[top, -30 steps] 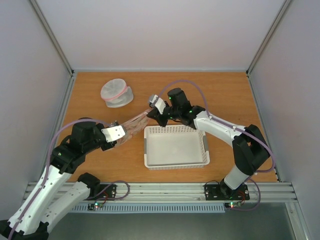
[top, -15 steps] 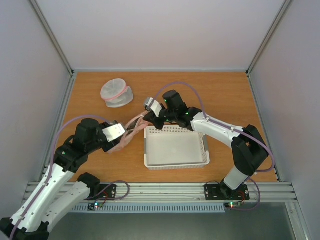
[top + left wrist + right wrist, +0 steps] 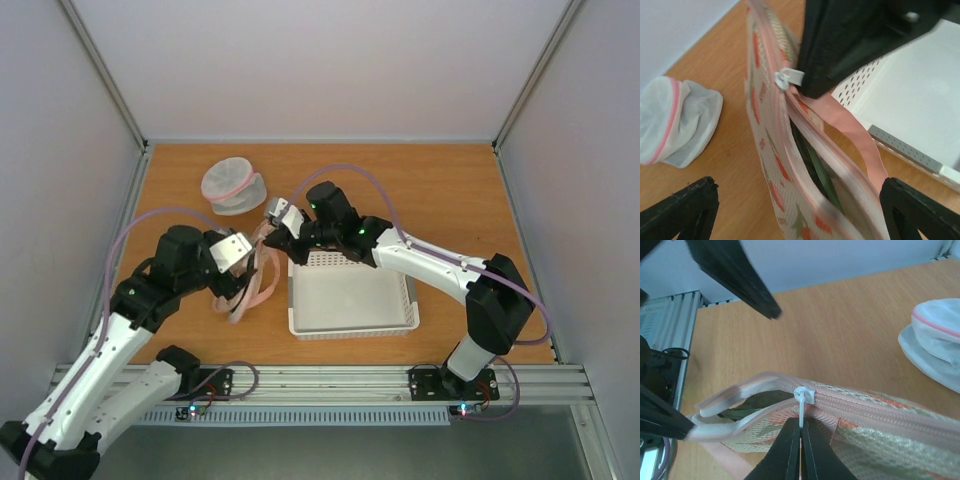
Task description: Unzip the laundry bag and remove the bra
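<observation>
The laundry bag (image 3: 247,288), cream with a pink and green print, droops beside the basket's left end. Its pink zipper is partly open, seen in the left wrist view on the laundry bag (image 3: 771,165). Dark green bra (image 3: 823,174) fabric shows inside the gap, and the bra (image 3: 754,405) also shows in the right wrist view. My right gripper (image 3: 801,432) is shut on the white zipper pull (image 3: 803,396) and holds that end up; from above the right gripper (image 3: 276,231) is left of the basket's far corner. My left gripper (image 3: 800,212) stands open, one finger on each side of the bag, gripping nothing.
A white perforated basket (image 3: 352,330) sits right of the bag, its corner close to the pink loop strap (image 3: 860,145). A round white mesh pouch (image 3: 233,187) with a pink rim lies at the back left. Metal rails run along the table's near edge.
My left gripper has opened and let go of the bag, which now sags toward the table. My right gripper has moved left with the zipper pull, and the opening is longer.
</observation>
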